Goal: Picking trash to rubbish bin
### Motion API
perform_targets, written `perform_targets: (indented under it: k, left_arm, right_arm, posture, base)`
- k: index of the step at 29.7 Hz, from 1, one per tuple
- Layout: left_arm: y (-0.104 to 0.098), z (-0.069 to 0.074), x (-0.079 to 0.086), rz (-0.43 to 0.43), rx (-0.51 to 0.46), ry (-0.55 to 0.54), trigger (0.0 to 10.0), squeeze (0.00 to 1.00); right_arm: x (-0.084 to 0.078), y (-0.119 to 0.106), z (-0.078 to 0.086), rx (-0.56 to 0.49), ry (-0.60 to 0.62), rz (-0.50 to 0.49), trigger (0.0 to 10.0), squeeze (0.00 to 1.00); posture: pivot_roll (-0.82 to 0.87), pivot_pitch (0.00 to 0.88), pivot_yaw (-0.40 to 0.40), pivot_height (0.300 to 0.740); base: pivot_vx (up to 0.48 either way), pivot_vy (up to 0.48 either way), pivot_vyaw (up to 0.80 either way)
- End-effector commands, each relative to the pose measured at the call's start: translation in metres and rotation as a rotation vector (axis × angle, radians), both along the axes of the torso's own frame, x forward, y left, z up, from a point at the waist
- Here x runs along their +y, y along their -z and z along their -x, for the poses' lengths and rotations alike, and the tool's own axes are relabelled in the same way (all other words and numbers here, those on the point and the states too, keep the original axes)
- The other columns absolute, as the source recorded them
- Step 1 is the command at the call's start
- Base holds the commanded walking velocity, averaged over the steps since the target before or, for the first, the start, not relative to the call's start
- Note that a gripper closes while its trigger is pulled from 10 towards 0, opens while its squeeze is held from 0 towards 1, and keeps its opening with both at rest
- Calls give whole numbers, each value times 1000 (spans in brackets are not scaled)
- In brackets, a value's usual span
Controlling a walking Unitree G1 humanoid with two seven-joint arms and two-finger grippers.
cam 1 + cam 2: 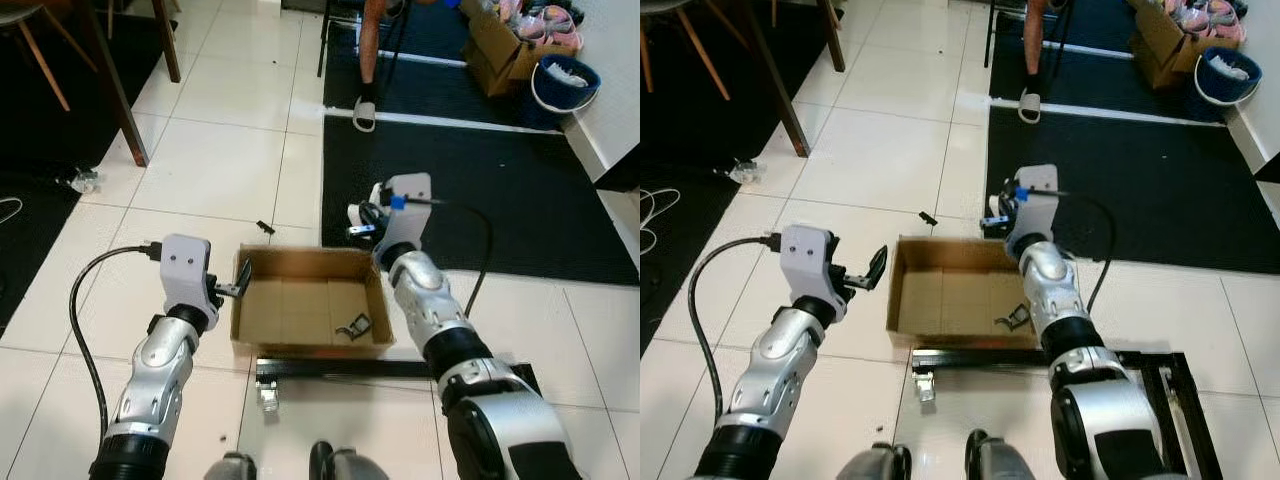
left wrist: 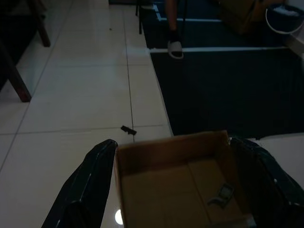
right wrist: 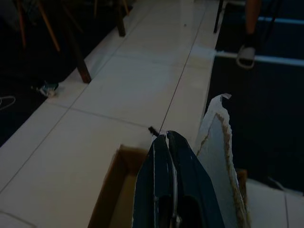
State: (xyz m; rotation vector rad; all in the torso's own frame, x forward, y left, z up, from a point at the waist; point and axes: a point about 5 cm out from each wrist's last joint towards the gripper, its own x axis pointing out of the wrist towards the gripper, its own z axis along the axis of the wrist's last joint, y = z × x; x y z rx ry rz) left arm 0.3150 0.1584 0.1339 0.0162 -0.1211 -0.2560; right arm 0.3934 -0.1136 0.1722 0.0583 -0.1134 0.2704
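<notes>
On the far left, a crumpled wrapper (image 1: 86, 181) lies on the tiles by a table leg (image 1: 118, 95), well apart from the robot; it looks like trash not yet collected, and walking there with the box in tow could be awkward.

The left gripper (image 1: 238, 282) is spread wide, one finger at the left wall of the box (image 1: 300, 310) and, in the left wrist view, the fingers (image 2: 83, 190) standing either side of the box's width. It grips nothing (it seems to steady or frame the box rather than hold it). If that arm pushes inward, the light cardboard could slide or its wall could fold.

A small dark scrap (image 1: 265, 227) sits on the tile just beyond the box's far edge, another piece left to pick up. Inside the box, near its right wall, lies a bent bit of scrap (image 1: 353, 325).

The right gripper (image 1: 362, 222) hangs over the box's far right corner with its fingers (image 3: 164, 190) pressed together; a pale, ragged sheet (image 3: 219, 156) lies right beside them, though I cannot tell whether it is pinched. If released here it may fall onto the dark mat (image 1: 480, 190) instead of into the box, since the gripper is at the rim.

A person's foot in a slipper (image 1: 365, 113) stands farther off on the mat, a collision risk if the robot advances.
</notes>
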Motion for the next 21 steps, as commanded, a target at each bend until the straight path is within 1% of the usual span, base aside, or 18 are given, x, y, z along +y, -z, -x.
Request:
perform_targets:
  k: [1, 5, 9, 13, 15, 17, 21]
  left_arm:
    - [7, 3, -5, -4, 26, 21, 10000, 0]
    - [5, 0, -9, -2, 24, 32, 10000, 0]
    - [2, -3, -11, 0, 20, 35, 10000, 0]
    - [1, -6, -12, 0, 18, 38, 10000, 0]
    - [0, -6, -13, 2, 12, 38, 10000, 0]
    - [-1, -6, -13, 3, 11, 38, 10000, 0]
    - [-1, -8, -13, 2, 8, 43, 10000, 0]
  right_arm:
    - [2, 9, 2, 21, -1, 14, 10000, 0]
    - [4, 2, -3, 21, 0, 14, 10000, 0]
    - [4, -15, -10, -9, 12, 10, 10000, 0]
    - [4, -38, -17, -51, 22, -8, 10000, 0]
    - [3, -54, -21, -81, 29, -22, 10000, 0]
    - [3, -61, -22, -95, 32, -28, 10000, 0]
    - [7, -85, -25, -157, 28, -47, 10000, 0]
  posture:
    - [31, 396, -81, 740]
    - [29, 409, -88, 740]
    - [26, 416, -92, 740]
    - [26, 412, -91, 740]
    - [27, 411, -93, 740]
    - [27, 411, -93, 740]
    - [29, 396, -87, 740]
  base:
    - [0, 0, 0]
    - [0, 0, 0]
    - [0, 0, 0]
    - [0, 0, 0]
    - [0, 0, 0]
    - [0, 0, 0]
    - [0, 0, 0]
